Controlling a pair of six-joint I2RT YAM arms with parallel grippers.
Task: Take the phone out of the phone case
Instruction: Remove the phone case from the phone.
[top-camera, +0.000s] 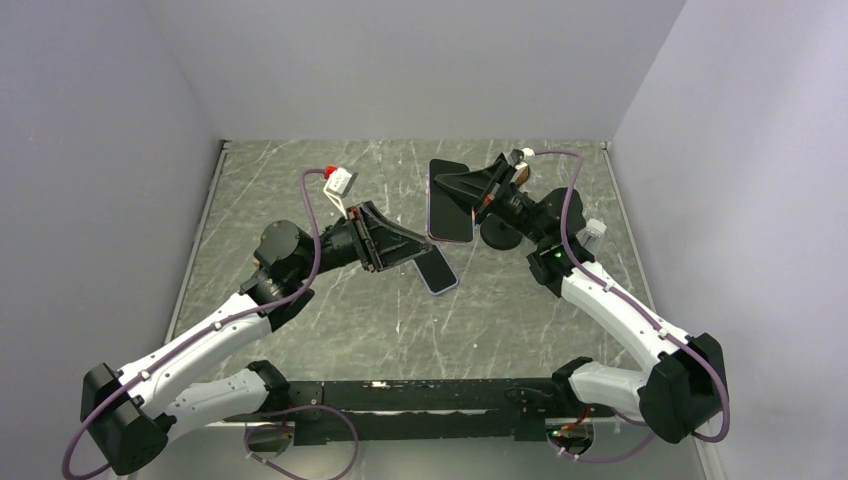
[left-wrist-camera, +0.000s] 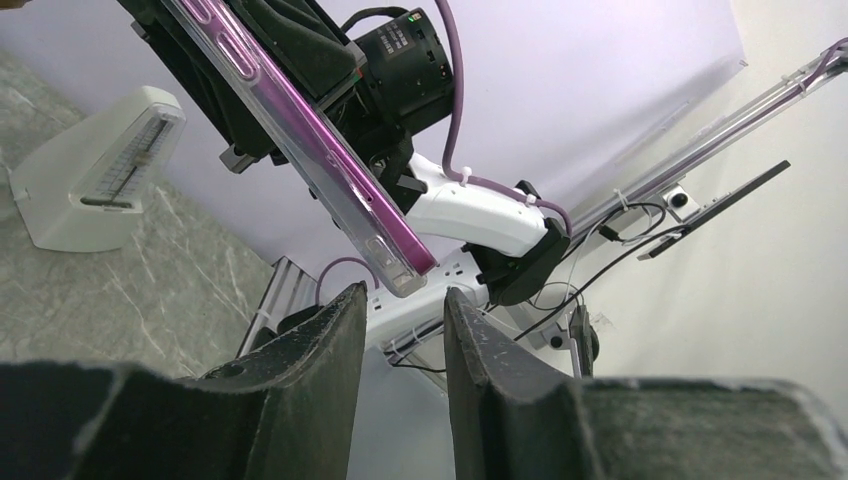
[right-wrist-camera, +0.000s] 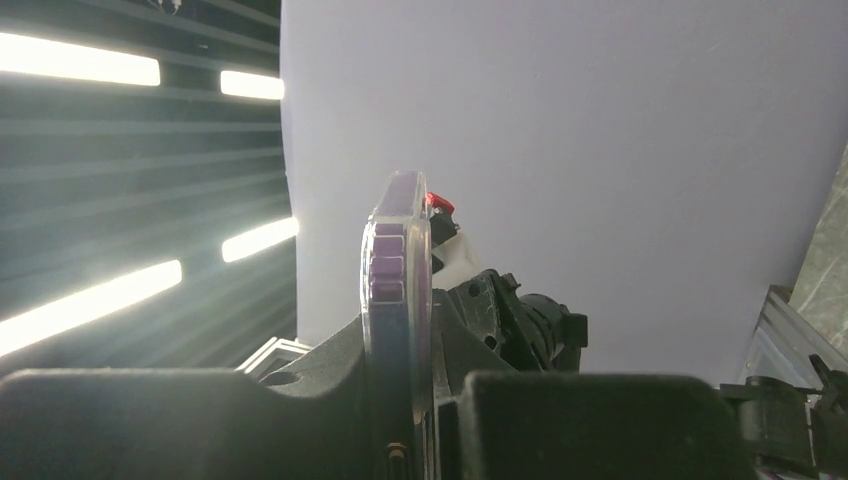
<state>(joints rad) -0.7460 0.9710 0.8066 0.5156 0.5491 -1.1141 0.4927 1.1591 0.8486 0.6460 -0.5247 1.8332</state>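
Note:
My right gripper (top-camera: 468, 196) is shut on the phone (top-camera: 449, 203), which sits in its clear phone case and is held above the table with the black screen up. In the right wrist view the phone (right-wrist-camera: 398, 250) stands edge-on between my fingers, its purple edge showing through the case. In the left wrist view the phone (left-wrist-camera: 300, 140) slants overhead, and the clear corner of the case (left-wrist-camera: 398, 270) hangs just above my left gripper (left-wrist-camera: 400, 295). The left gripper (top-camera: 422, 255) is open and empty, just below and left of the phone's near end.
A second, darker phone (top-camera: 438, 272) lies on the marble table (top-camera: 330, 320) under the left fingertips. A white wedge-shaped box (left-wrist-camera: 95, 170) stands at the right side of the table (top-camera: 595, 232). White walls enclose the table on three sides.

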